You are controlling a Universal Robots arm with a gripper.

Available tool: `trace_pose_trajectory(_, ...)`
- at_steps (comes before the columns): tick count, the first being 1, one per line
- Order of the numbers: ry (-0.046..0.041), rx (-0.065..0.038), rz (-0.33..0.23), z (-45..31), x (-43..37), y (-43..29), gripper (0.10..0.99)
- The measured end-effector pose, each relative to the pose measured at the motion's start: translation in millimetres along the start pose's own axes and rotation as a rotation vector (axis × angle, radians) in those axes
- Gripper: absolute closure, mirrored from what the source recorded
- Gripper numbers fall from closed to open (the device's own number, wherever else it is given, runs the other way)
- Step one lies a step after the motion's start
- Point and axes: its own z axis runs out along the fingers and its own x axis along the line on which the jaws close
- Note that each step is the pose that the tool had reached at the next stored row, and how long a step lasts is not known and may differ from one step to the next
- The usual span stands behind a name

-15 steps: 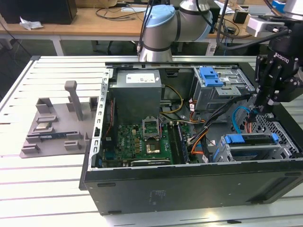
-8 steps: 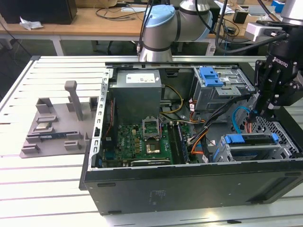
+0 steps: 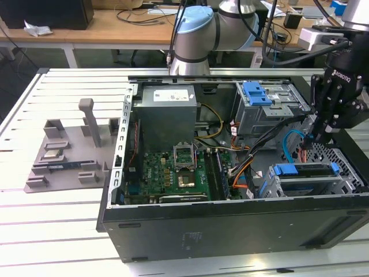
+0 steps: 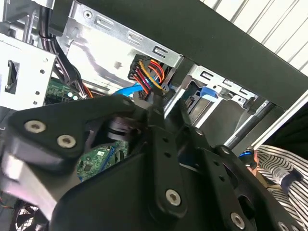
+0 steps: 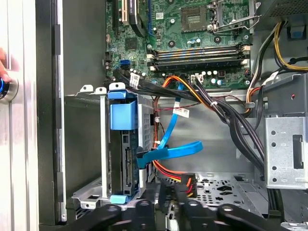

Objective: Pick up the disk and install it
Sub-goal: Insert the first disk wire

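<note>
The disk [image 3: 305, 171] sits inside the lower drive cage at the exterior view's right end of the open computer case, its blue bracket showing along the upper edge. In the first wrist view the disk [image 5: 126, 159] stands edge-on in the cage, with a blue data cable [image 5: 173, 150] loose by its side. My gripper [image 3: 314, 138] hangs just behind that cage. Its fingers [image 4: 160, 96] are half open at a black power connector [image 5: 177, 185] with red, orange and black wires [image 4: 151, 72], a short way from the disk's edge.
The motherboard [image 3: 179, 170] and the power supply [image 3: 167, 109] fill the case's left half. An upper metal cage with a blue tab [image 3: 256, 92] stands at the back. Black cable bundles [image 5: 231, 115] cross the floor. A grey parts holder [image 3: 63, 156] lies outside. A hand [image 5: 4, 67] rests near the case.
</note>
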Motion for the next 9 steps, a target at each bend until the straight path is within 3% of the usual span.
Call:
trace_pose_trajectory(2, -0.0001, 0.0, 0.0, 0.0, 0.0, 0.0, 0.922)
trace_pose_trajectory(7, 0.0008, 0.0, 0.0, 0.3, 1.5, 0.0, 0.922)
trace_pose_trajectory(9, 0.0002, 0.0, 0.0, 2.4, 10.5, 0.6, 0.922)
